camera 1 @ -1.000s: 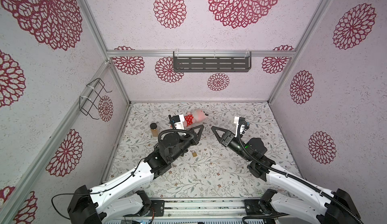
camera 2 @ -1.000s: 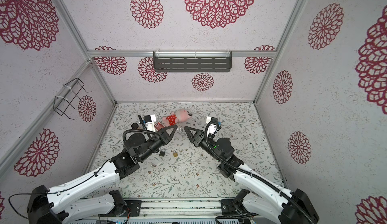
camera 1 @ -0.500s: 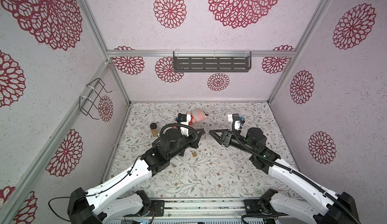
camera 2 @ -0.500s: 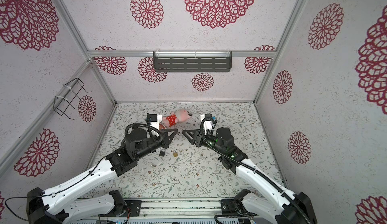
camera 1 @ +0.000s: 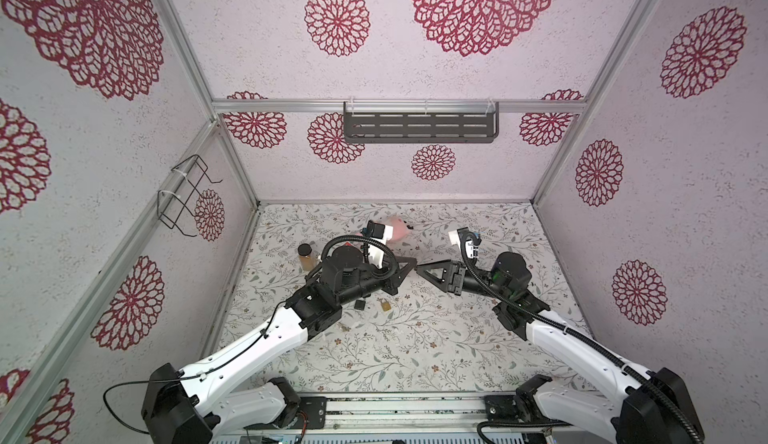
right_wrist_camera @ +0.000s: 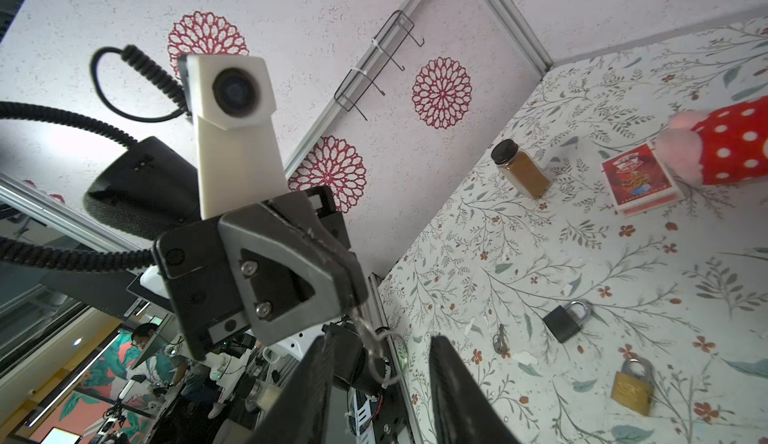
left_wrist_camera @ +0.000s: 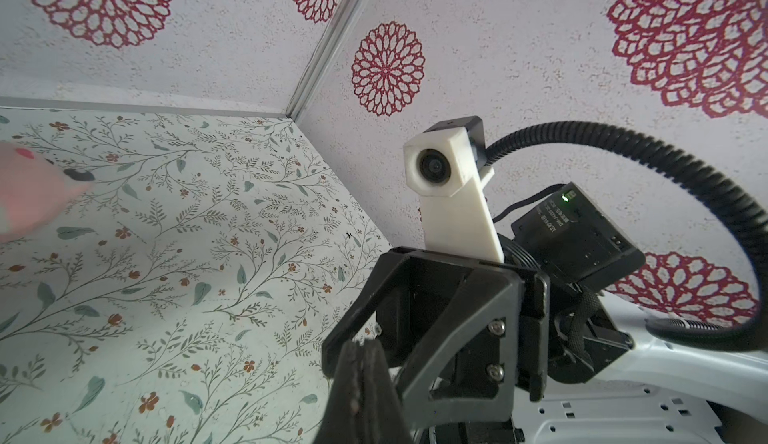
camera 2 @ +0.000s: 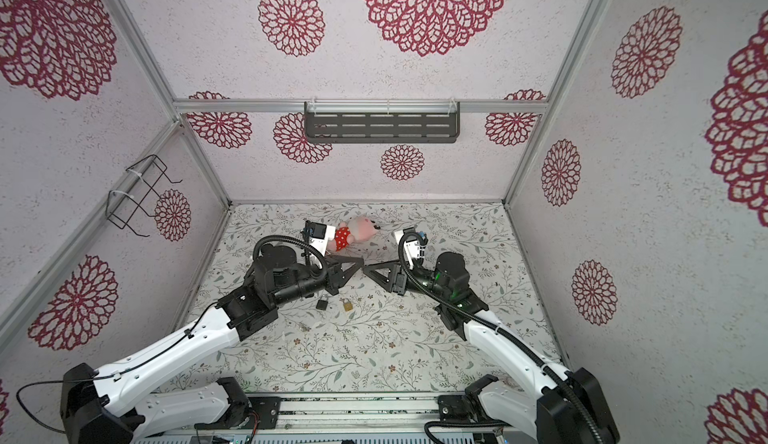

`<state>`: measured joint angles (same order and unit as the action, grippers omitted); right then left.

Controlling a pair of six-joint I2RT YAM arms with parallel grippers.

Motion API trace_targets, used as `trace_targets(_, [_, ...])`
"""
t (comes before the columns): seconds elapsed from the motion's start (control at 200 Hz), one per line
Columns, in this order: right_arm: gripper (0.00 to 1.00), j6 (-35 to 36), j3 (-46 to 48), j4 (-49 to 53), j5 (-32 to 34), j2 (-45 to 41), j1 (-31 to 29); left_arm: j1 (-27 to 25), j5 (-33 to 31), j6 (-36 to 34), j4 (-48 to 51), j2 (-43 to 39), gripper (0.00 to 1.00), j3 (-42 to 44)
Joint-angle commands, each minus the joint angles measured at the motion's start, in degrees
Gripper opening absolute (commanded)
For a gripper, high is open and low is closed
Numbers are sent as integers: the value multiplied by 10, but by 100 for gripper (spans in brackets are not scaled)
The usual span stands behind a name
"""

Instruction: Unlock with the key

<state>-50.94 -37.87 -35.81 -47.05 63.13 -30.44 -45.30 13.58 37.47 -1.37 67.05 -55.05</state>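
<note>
1. The left end effector (camera 1: pixel 410 263), pinching the key (right_wrist_camera: pixel 365 323), has been turned toward the spread right end effector (camera 1: pixel 420 268).
2. Black padlock (right_wrist_camera: pixel 561 323) and brass padlock (right_wrist_camera: pixel 631 390) are left beneath on the bench (camera 1: pixel 415 359); handover is likely.

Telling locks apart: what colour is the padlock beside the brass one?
The padlock is black; clearest in right wrist view.

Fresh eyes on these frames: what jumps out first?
The left gripper and right gripper face each other nose to nose above the table, the left pinching a key on a ring. Near them a black padlock and a brass padlock lie side by side; a pink plush toy in a red spotted dress lies at the back.
</note>
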Motion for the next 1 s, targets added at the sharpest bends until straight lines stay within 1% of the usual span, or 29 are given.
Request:
trace_targets(0.0, [35, -16, -3, -69, -35, 0, 3, 9, 21, -12, -14, 8, 0, -14])
trace_targets(0.07, [30, -16, -1, -70, -35, 0, 3, 10, 21, -11, -16, 8, 0, -15])
trace_targets(0.26, [24, -19, 10, -74, -38, -7, 5, 15, 23, -5, -19, 7, 0, -16])
trace_targets(0.5, [13, -33, 13, -96, -42, -8, 8, 16, 43, 1, -33, 12, 0, -17])
trace_targets(0.66, [12, -44, 11, -111, -44, -5, 11, 17, 52, 1, -34, 14, 0, -17])
trace_targets(0.881, [0, -52, 18, -113, -42, -6, 14, 17, 67, -6, -34, 17, 0, -25])
trace_targets(0.991, [0, -55, 24, -105, -35, -13, 17, 20, 69, -3, -33, 17, 0, -29])
